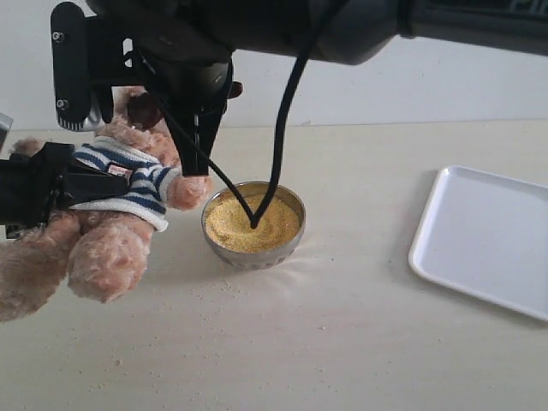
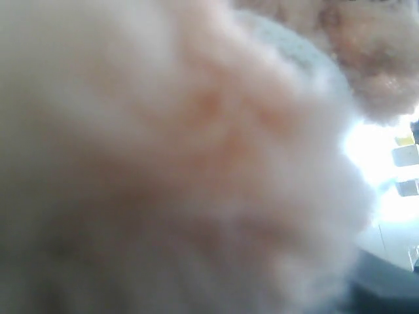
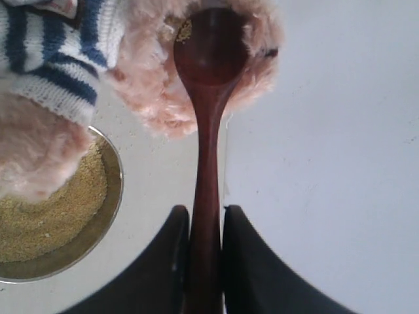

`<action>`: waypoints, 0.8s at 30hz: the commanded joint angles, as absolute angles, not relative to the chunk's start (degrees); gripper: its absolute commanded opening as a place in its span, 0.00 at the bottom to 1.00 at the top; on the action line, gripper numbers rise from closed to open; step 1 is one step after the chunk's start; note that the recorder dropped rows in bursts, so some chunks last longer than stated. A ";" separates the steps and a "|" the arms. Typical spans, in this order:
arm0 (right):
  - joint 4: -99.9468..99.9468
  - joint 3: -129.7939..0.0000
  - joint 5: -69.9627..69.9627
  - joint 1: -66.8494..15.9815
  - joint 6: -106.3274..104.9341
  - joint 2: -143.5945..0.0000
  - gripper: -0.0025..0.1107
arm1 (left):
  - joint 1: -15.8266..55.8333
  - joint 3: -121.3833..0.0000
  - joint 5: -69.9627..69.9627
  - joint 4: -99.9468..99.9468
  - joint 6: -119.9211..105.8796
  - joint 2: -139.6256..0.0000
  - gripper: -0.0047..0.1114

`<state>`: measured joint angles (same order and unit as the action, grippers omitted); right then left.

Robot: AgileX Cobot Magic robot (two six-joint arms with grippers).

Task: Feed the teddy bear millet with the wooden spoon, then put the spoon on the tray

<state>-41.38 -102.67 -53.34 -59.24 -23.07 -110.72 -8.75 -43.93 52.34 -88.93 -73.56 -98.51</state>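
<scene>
The teddy bear (image 1: 111, 248) leans at the left, its torso clasped by my left gripper (image 1: 81, 184). Blurred teddy bear fur (image 2: 196, 131) fills the left wrist view and hides the jaws there. My right gripper (image 3: 204, 212) is shut on the handle of the wooden spoon (image 3: 206, 59). The spoon's oval bowl rests against the bear's furry face (image 3: 150, 91), with a few yellow grains at its tip. From outside, the right gripper (image 1: 190, 111) reaches across and the wooden spoon (image 1: 143, 110) meets the bear's head. Millet (image 1: 253, 224) mounds in the metal bowl (image 1: 295, 205). The white tray (image 1: 488, 235) lies at the right.
A black cable (image 1: 282, 128) hangs from the right arm down over the bowl. Scattered grains (image 1: 214, 291) dot the table in front of the bowl. The bear's paw (image 1: 188, 190) sits just beside the bowl's rim.
</scene>
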 commanded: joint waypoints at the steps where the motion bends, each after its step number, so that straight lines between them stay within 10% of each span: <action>1: -41.61 -102.68 -55.20 -59.40 -21.35 -110.47 0.02 | -8.99 -44.01 53.76 -90.15 -73.79 -98.48 0.08; 24: -36.67 -102.68 -57.49 -58.81 -9.50 -107.45 0.02 | -8.99 -44.01 53.32 -90.13 -73.79 -98.48 0.08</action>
